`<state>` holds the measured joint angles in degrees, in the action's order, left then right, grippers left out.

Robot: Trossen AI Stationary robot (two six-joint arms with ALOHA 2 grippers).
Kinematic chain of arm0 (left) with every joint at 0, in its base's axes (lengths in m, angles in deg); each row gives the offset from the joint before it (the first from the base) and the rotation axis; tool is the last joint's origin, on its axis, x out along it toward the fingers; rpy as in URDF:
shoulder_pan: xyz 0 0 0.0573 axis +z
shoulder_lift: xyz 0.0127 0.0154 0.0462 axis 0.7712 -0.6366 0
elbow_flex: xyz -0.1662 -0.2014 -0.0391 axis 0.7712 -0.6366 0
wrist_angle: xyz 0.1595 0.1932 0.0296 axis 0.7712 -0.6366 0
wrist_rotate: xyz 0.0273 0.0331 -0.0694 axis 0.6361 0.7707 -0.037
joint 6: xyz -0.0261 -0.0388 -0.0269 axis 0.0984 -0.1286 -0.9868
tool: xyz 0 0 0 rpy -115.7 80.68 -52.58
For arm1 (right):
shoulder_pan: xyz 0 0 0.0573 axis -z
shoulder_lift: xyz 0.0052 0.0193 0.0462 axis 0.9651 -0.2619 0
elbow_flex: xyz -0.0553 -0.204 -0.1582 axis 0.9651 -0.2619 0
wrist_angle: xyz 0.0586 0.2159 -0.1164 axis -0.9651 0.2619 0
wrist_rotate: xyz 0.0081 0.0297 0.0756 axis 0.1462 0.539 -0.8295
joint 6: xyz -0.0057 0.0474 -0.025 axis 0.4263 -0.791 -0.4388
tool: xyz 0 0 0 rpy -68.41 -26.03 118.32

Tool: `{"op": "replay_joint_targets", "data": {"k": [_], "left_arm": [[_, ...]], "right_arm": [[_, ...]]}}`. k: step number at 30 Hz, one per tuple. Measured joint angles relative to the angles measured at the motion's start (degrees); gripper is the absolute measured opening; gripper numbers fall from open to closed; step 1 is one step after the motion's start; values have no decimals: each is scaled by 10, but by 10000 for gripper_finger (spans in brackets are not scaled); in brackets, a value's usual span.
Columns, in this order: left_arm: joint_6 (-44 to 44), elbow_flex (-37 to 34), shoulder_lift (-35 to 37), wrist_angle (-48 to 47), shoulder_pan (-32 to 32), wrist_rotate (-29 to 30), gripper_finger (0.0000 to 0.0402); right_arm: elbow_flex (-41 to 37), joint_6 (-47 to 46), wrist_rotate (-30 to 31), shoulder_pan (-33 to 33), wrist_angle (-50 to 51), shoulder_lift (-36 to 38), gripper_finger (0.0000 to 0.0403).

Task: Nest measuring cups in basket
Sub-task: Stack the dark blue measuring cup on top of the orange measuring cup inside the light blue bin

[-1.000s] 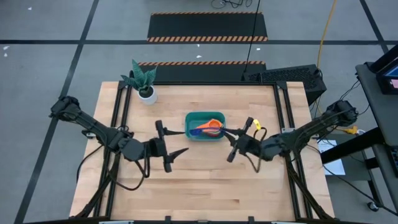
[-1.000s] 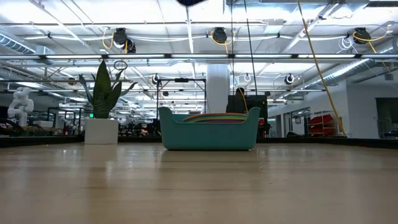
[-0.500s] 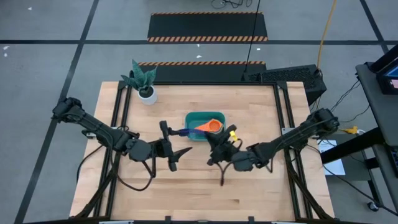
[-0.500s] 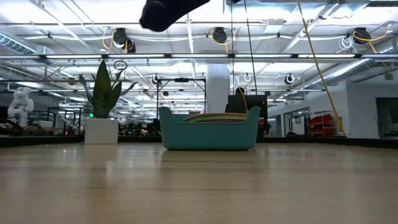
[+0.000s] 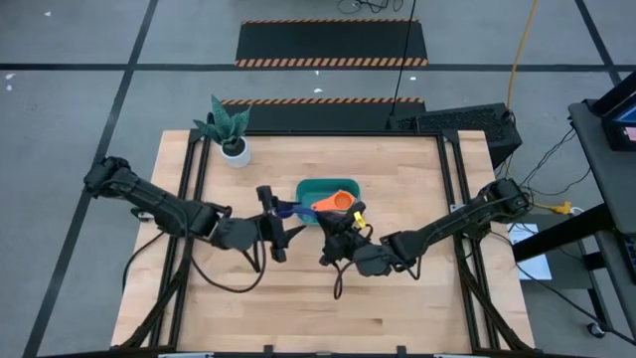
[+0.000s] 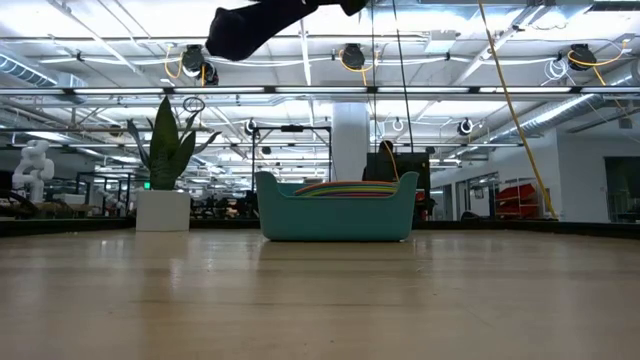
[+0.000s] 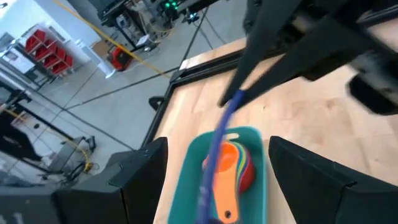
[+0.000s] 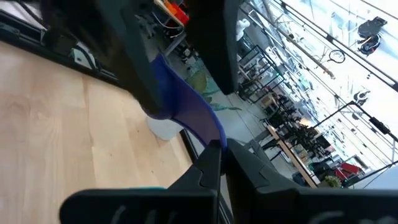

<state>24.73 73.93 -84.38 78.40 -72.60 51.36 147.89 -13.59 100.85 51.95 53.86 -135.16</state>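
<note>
The teal basket [image 5: 310, 187] [image 6: 335, 215] stands at mid-table with the orange cup [image 5: 339, 202] on top of several nested measuring cups [image 7: 239, 168]. The dark blue cup [image 5: 289, 210] is up in the air just left of the basket, and my right gripper [image 8: 217, 146] is shut on its handle. That arm reaches in from the right, past the basket's near side. My left gripper [image 5: 280, 217] is open. Its fingers [image 7: 140, 180] stand on either side of the blue cup [image 7: 214, 155] without touching it. The blue cup's bowl is at the end nearest my left gripper. My right gripper pinches the end of the dark blue cup's flat handle [image 8: 202, 127] between its two fingertips. It comes nearly level from the table's right, roughly in line with the handle [image 7: 235, 102]. The cup is lifted clear of the table and reaches toward my left gripper.
A small white pot with a green plant [image 5: 235, 149] [image 6: 163, 210] stands at the table's far left corner. A dark keyboard-like unit [image 5: 452, 121] lies beyond the far right edge. Bare wood spreads across the near half [image 5: 318, 308].
My right gripper has swept from the basket's right side toward the table's left, past its near side, rolling as it went and staying shut. The dark blue cup has moved from above the basket to its left. My left gripper has edged toward the basket and dipped, staying open.
</note>
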Motion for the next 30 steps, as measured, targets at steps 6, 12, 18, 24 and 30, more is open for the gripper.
{"op": "replay_joint_targets", "data": {"k": [6,12,18,24,30], "left_arm": [[-9,0,0,-16,12,-15,223],[1,0,0,-31,12,-52,130],[-4,0,0,-61,22,-58,52],[10,0,0,-51,23,-67,9],[14,0,8,-32,13,-67,6]], "right_arm": [[0,-28,-64,3,4,0,0],[0,-45,-72,11,17,0,0],[0,-45,-75,11,17,0,0],[0,-44,-79,11,19,0,2],[0,-26,-88,2,36,17,41]]}}
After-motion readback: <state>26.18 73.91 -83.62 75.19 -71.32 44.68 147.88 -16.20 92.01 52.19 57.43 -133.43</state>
